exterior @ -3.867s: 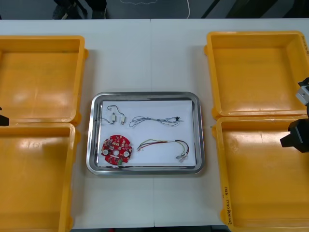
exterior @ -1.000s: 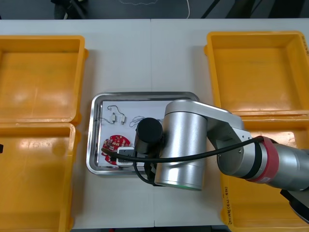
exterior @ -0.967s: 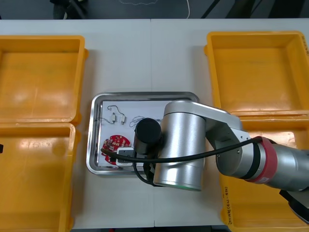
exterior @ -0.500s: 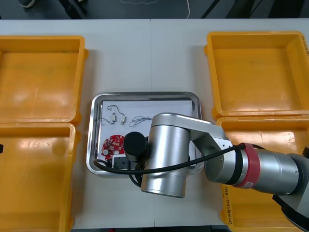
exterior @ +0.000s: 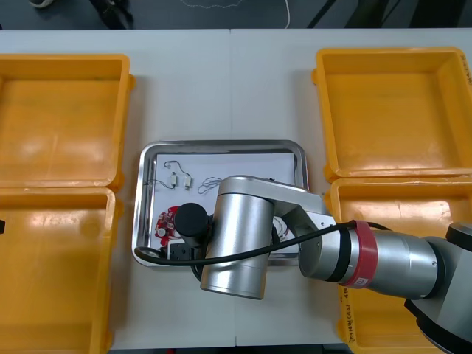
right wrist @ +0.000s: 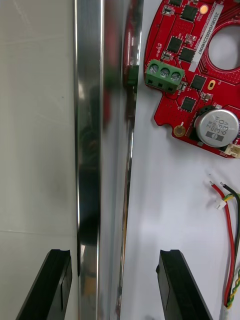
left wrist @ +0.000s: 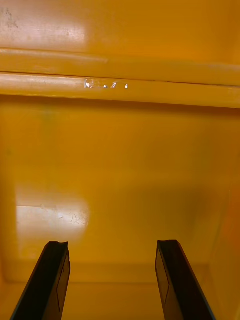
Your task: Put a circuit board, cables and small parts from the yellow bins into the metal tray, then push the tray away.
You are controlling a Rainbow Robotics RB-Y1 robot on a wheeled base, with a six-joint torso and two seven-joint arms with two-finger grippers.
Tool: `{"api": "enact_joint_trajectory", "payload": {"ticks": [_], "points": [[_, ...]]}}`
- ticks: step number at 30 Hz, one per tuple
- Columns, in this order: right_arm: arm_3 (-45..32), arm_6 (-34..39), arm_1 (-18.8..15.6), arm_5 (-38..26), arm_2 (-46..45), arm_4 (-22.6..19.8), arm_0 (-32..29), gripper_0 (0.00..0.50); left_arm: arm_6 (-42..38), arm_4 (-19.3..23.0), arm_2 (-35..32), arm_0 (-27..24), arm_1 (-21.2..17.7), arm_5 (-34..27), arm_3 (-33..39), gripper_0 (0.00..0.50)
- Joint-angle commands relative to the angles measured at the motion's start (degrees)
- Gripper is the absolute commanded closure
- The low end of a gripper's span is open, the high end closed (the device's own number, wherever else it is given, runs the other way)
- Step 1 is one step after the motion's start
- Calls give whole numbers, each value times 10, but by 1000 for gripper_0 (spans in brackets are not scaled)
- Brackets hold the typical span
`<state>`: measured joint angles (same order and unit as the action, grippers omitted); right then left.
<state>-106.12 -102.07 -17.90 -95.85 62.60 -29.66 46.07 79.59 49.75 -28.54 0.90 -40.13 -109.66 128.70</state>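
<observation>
Tray (exterior: 221, 145), centre: we log board (right wrist: 190, 75), red-yellow cable (right wrist: 227, 200), other cables (exterior: 214, 181) and small parts (exterior: 179, 177) inside. Loading looks done; push left to do.
R gripper (right wrist: 114, 257): spread, empty, astride tray's near rim, near board.
L gripper (left wrist: 112, 247): spread, empty, over left bin (left wrist: 120, 150).
Table beyond far rim bare btwn bins: room to push.

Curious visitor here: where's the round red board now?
Front view: the red circuit board lies in the metal tray, near-left part, beside the right gripper straddling its rim.
</observation>
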Motion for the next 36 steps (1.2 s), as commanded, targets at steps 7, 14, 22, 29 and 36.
{"api": "enact_joint_trajectory", "payload": {"ticks": [7,14,22,29,36], "points": [[10,-30,21,5,12,6,24,0,72,3,-12,10,-25,-3,16,0],[10,-33,20,5,14,7,24,134,72,3,-12,10,-25,-3,16,0],[10,-33,20,5,14,7,24,451,72,3,-12,10,-25,-3,16,0],[10,-34,17,5,14,7,25,500,72,3,-12,10,-25,-3,16,0],[10,-33,16,1,13,4,32,500,72,3,-12,10,-25,-3,16,0]]}}
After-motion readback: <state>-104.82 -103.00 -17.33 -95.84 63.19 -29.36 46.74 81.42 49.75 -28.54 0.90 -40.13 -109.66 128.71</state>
